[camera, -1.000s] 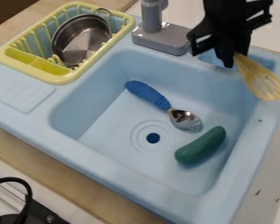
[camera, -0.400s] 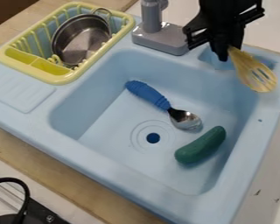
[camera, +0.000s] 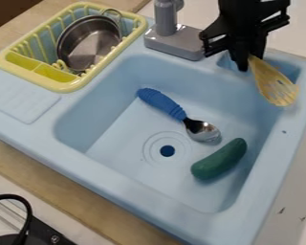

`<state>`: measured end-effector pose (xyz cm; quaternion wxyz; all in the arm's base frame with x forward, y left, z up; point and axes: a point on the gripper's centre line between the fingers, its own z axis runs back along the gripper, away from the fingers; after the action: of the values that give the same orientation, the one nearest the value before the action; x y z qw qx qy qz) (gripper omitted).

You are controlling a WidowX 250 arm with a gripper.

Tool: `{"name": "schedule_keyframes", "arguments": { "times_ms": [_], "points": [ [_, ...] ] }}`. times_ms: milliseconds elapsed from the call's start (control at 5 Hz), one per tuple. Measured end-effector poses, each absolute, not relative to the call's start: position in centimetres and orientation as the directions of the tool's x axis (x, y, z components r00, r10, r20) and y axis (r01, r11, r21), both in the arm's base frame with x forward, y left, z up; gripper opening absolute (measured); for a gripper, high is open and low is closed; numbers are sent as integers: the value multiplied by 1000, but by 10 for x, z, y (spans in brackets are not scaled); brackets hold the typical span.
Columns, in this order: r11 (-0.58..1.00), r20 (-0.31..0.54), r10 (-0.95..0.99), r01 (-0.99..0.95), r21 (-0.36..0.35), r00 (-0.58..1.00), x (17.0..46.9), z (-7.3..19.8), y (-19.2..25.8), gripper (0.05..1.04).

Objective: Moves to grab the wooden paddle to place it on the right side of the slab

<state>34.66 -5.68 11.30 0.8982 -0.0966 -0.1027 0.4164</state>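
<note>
- Looking from near to far, the first risk is at the light blue sink's right rim (camera: 270, 184), a narrow ledge; a paddle set there off balance could tip into the basin or slide onto the pale counter (camera: 286, 206) beyond.
- Inside the basin, toward its right, lies a green cucumber-shaped toy (camera: 219, 159). If the paddle drops inward, it could land against this curved toy and settle tilted.
- Just beside it, a spoon with a blue handle (camera: 160, 103) slants across the basin floor; a low sweep of the paddle could knock it.
- Which surface counts as the slab is uncertain. A flat, ridged draining area (camera: 21, 100) sits at the left, so a mistaken target would send the paddle the wrong way.
- The wooden paddle (camera: 270, 81) is up at the basin's far right corner, slotted head slanting down and rightward. Held near the handle end, it could swivel, because the broad head sticks out from the grip.
- Above it, the black gripper (camera: 246, 60) is closed on the handle. Opening too soon, or too high, could let the paddle bounce or fall into the recess (camera: 289, 69) behind.
- A swing leftward could bump the grey faucet (camera: 175, 40).
</note>
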Motion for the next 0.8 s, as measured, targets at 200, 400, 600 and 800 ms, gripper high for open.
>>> {"name": "schedule_keyframes", "arguments": {
  "times_ms": [200,400,600,800],
  "points": [
    [647,107,758,-720,-253,643,346,112,-54,341],
    [639,113,765,-726,-256,634,350,112,-53,619],
    [642,122,763,-723,-257,634,351,114,-54,885],
    [647,129,759,-717,-259,638,351,116,-55,989]
  ]
}}
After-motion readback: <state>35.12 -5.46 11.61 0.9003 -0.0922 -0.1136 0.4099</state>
